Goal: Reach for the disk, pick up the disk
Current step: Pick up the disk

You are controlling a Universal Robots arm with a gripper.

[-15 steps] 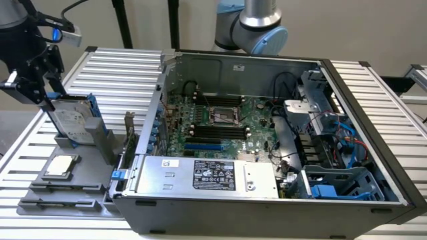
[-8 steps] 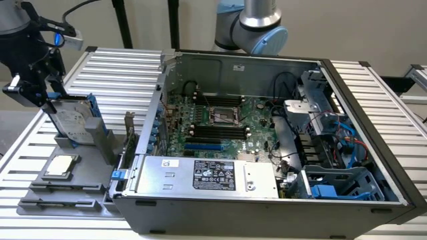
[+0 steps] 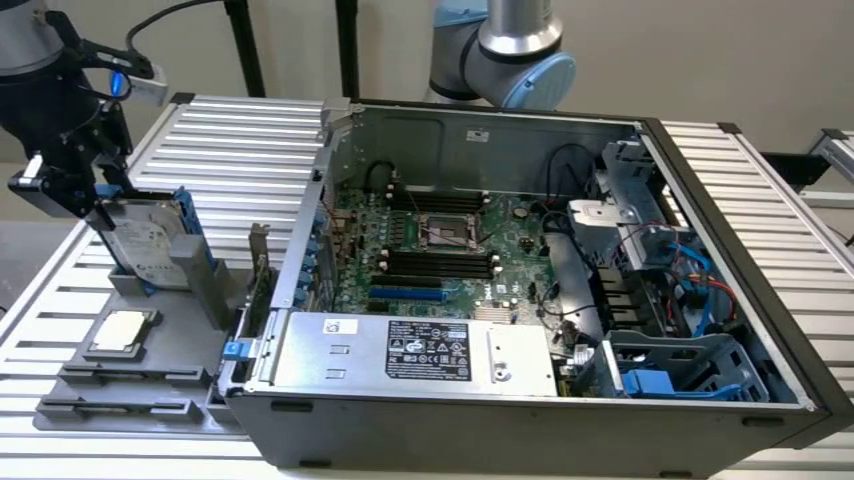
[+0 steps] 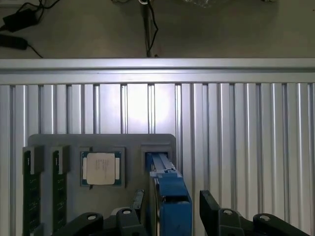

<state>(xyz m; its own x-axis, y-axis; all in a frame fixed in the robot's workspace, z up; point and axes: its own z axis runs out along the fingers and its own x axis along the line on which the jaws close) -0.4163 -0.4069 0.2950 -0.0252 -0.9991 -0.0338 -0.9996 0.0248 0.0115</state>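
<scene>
The disk (image 3: pixel 144 238) stands on edge in a slot of the grey tray (image 3: pixel 134 405), at the exterior view's left, beside the open computer case. It is silver-grey with a white label and a bright blue frame (image 4: pixel 170 194). My gripper (image 3: pixel 107 205) has come down over the disk's top edge. In the wrist view the gripper (image 4: pixel 172 204) is open. One black finger (image 4: pixel 139 206) and the other (image 4: pixel 209 209) stand on either side of the blue frame, each with a gap to it.
A small square chip (image 4: pixel 101 168) lies on the same tray, beside two memory sticks (image 4: pixel 32 191) in slots. The open computer case (image 3: pixel 534 260), holding a silver box with a black label (image 3: pixel 414 350), stands close to the tray. Another arm's base (image 3: pixel 507 50) rises behind the case.
</scene>
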